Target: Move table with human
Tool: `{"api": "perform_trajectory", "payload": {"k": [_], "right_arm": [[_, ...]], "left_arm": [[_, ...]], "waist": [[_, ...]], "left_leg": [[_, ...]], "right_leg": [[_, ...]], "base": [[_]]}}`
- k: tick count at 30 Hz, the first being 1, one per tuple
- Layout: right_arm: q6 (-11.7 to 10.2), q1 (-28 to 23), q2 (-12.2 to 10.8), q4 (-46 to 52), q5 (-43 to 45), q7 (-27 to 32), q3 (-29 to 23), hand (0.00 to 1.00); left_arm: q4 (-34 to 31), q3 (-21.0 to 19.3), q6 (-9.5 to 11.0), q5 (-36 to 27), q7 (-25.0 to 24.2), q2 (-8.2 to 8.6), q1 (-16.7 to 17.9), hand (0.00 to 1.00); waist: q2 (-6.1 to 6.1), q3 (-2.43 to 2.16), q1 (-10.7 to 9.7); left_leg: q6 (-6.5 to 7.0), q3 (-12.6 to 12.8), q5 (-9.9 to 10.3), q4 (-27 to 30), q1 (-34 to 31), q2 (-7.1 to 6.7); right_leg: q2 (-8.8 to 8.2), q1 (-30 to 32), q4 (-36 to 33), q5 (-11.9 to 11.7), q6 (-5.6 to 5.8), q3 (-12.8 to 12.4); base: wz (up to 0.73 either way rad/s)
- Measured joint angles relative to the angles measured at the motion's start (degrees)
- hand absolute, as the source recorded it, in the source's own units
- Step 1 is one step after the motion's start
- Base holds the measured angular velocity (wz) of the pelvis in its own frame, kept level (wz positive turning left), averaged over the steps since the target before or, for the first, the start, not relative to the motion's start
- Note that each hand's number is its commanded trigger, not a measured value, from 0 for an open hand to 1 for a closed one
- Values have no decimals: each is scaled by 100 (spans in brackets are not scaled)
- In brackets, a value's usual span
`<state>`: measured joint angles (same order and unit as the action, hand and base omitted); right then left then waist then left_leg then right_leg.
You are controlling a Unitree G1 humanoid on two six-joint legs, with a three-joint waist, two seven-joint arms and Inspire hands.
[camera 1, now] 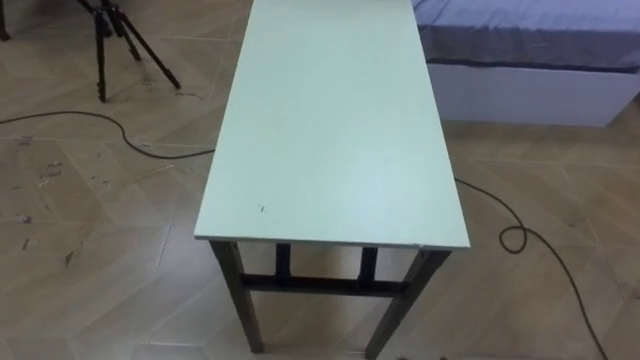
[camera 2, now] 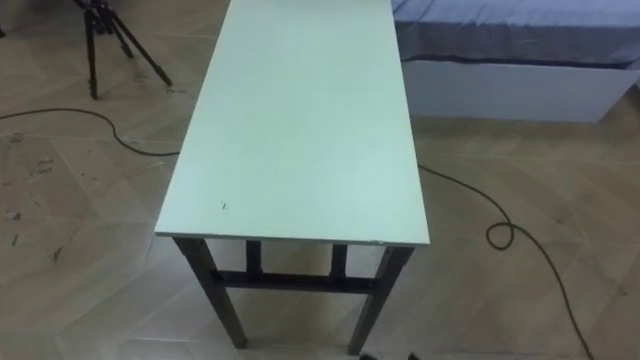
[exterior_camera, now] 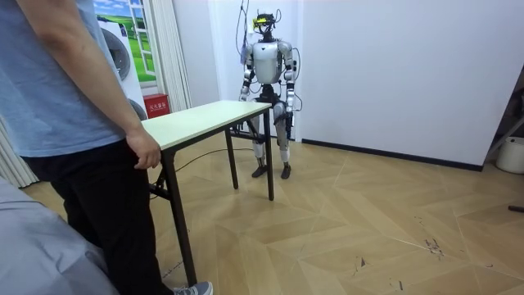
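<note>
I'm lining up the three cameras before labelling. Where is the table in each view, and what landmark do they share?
Left eye view: the table fills the middle, reaching the top edge.
Right eye view: the table likewise, slightly further left.
Room view: the table left of centre, between the person and the robot.
Shared landmark: its dark legs at the robot's end.

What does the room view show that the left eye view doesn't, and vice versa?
Room view: the robot standing at the far end of the table, and a person at the near end with a hand at its edge. Left eye view: a black tripod on the floor and a small dark speck on the tabletop. Both: the pale-topped table with dark legs, on the wooden floor.
</note>
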<state>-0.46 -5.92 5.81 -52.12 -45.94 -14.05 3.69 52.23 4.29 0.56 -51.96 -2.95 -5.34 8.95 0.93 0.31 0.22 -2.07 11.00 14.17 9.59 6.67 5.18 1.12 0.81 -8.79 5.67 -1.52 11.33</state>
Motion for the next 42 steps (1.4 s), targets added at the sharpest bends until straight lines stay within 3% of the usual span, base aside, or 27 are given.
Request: {"api": "perform_trajectory", "payload": {"k": [5, 10, 15, 20, 28, 31, 42], "right_arm": [[67, -538, 24, 1529, -598, -216, 454, 0], [65, -934, 21, 2297, -1440, -591, 1031, 0], [73, -1076, 37, 2906, -1479, -977, 1483, 0], [72, -1083, 184, 3259, -1481, -1097, 1762, 0], [62, -1027, 361, 3344, -1535, -1098, 1799, 0], [44, -975, 388, 3384, -1719, -1098, 1799, 0], [73, -777, 535, 3507, -1773, -987, 1752, 0]], "left_arm": [[-1696, 599, -28, -1146, -239, -45, 498, 0], [-2725, 1135, -29, -1958, -451, -111, 755, 0], [-3445, 1533, -26, -1994, -649, -217, 840, 0], [-4013, 1790, -26, -2120, -680, -469, 868, 0], [-4254, 1840, 5, -2149, -680, -649, 846, 0], [-4330, 1829, 38, -2164, -679, -702, 747, 0], [-4335, 1601, -24, -2278, -677, -693, 609, 0]], "waist": [[35, 16, -6], [-39, 37, -16], [-121, 5, -8], [-136, -5, -23], [-92, 15, -26], [-75, 52, -34], [-37, 77, -52]], "left_leg": [[0, 28, 0, -13, -13, 5], [0, -14, 0, -16, -12, 1], [0, -13, 0, -16, -11, -5], [0, -5, 0, -12, 10, -3], [0, -17, 0, -12, 22, 2], [0, -16, 0, -21, 93, -1], [0, -25, 0, -22, 156, 2]], "right_leg": [[0, 25, 2, 7, -2, -11], [-6, 9, 2, 13, 6, 17], [-3, 18, -1, 23, 8, -13], [-1, -10, -7, 23, 8, -12], [0, -23, -11, 24, 6, -7], [0, -89, -10, 27, 10, -17], [-6, -103, -51, 28, 9, -11]], "base": [[-3], [2], [0], [1], [0], [0], [0]]}}
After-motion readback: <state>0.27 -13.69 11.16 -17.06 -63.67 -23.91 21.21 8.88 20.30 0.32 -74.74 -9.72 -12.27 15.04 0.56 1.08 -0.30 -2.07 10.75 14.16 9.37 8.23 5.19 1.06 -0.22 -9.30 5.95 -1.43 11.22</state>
